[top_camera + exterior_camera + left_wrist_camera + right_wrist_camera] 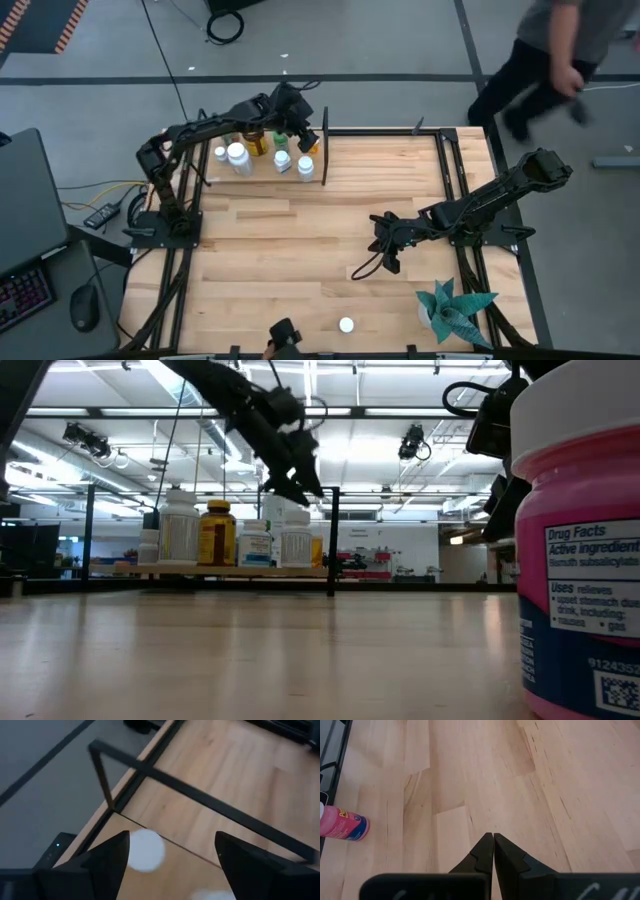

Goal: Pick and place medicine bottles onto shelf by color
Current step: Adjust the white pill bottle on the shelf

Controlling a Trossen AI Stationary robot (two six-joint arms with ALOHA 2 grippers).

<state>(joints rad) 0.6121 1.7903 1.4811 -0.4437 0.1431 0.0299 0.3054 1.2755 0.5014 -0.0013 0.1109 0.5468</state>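
Two matte-black jointed arms, left gripper (310, 135) and right gripper (388, 262), are ending in wedge-shaped dark fingers (107, 865); a thin black cable is seemingly looping off the right wrist.

The setting is a robotics laboratory or test hall: a light-wood surface (300, 240) framed in black metal rails carries two dark arms bolted at its sides, standing on a grey concrete floor (400, 40) marked with lines. Beside it sit a keyboard (25, 300) and a mouse (85, 308) on a dark desk, with loose cables (105, 212) trailing across the floor. The low view shows a high open ceiling with strip lights (150, 405) and exposed framing, and a person (545, 55) walks past the rig.
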